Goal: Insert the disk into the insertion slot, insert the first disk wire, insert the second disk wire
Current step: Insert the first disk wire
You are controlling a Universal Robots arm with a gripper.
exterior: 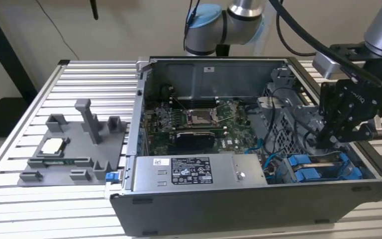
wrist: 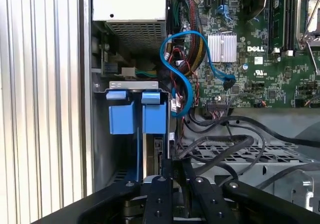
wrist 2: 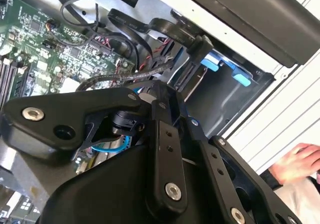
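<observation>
Disk [exterior: 314, 168] (blue carrier) sits in the insertion slot [wrist: 133, 86], at the case corner on the exterior view's right. Gripper [exterior: 325, 140] hangs close by among black wires [wrist: 235, 143]; grip state can't tell. Probably the wire step: line the plug up square, push straight, don't snag cables.

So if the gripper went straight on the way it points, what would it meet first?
Most likely the blue carrier frame of the disk, though depth is unclear and black cables lie close.
</observation>
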